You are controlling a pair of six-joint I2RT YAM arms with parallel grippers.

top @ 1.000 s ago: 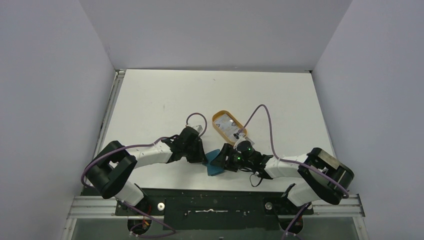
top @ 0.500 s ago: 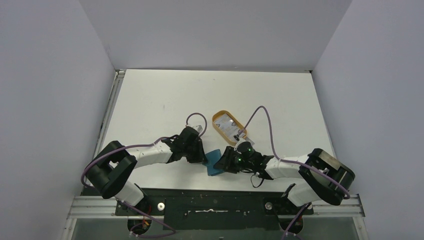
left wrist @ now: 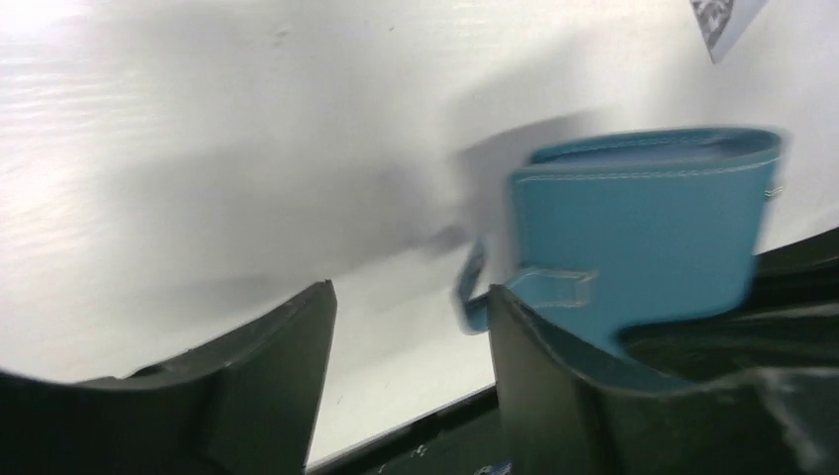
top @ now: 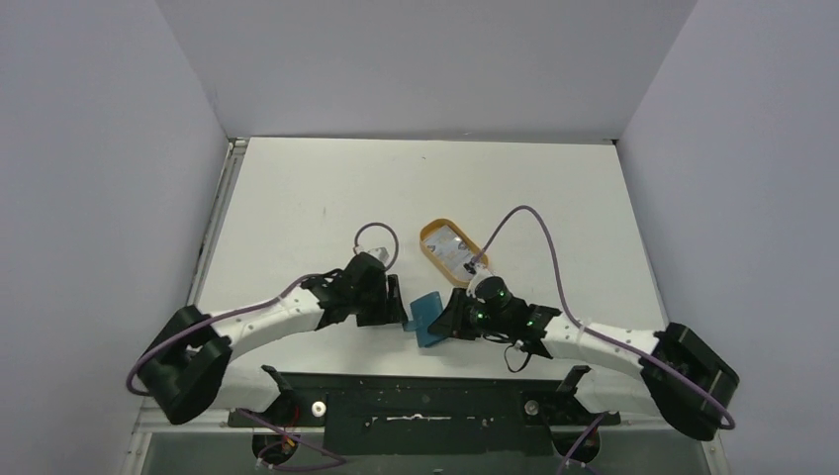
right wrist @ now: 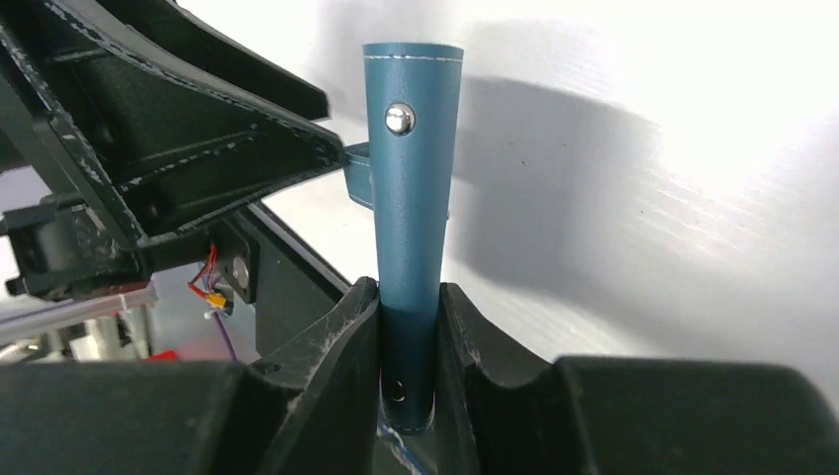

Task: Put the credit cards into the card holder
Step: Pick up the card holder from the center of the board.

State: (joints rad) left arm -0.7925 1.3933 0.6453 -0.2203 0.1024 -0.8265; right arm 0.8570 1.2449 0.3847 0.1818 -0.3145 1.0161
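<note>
Right wrist view alone shows the grip: right gripper (right wrist: 409,297) clamped on the folded teal card holder (right wrist: 411,178), held edge-on, snap stud visible.

Left wrist view: left gripper (left wrist: 408,297) has its jaws apart with nothing between them. The holder sits just beside one finger.

Top view: holder near the worktop's (top: 317,198) front edge, side walls well apart from both arms. Credit cards (top: 457,249) lie in the orange tray (top: 425,235).

Lab test booth: plain grey walls (top: 109,148) around white table (top: 317,188).
</note>
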